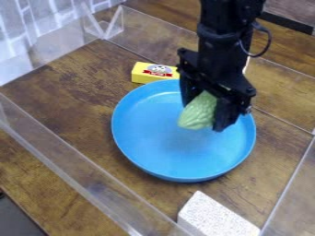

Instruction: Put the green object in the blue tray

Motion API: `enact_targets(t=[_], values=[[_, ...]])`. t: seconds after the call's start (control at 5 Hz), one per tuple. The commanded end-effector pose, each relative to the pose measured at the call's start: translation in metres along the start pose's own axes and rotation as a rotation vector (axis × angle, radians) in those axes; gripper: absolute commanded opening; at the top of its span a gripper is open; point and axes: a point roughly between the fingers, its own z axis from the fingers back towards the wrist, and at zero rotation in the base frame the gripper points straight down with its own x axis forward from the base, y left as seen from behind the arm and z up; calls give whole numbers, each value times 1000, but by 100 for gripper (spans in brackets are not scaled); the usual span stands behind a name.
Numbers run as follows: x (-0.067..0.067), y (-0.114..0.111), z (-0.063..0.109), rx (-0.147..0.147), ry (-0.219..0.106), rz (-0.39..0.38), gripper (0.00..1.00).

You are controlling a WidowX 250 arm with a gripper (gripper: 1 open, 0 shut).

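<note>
Gripper: the gripper (204, 112) points down, jaws clamped on the green object (197, 114).
Position: green object hangs over the blue tray (154, 157), toward its far right rim.
Advice: lower close to the floor, then release.
Nearby: yellow block (154, 72) beside the far rim.

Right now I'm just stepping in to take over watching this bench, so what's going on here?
A single black robot arm is holding the green object in its gripper, fingers shut on it and pointing down over the blue tray. The bumpy green piece hangs above the tray's right half and has not been let go. A yellow block lies on the wooden table just behind the tray, and a speckled white pad sits at the front edge, both untouched.
</note>
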Motion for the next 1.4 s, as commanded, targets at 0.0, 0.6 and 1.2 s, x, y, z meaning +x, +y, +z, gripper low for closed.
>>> enact_targets(t=[0.0, 0.6, 1.2], values=[[16, 11, 13, 8, -80, 12, 0], [12, 8, -10, -1, -22, 44, 100], [22, 6, -22, 13, -14, 52, 100]])
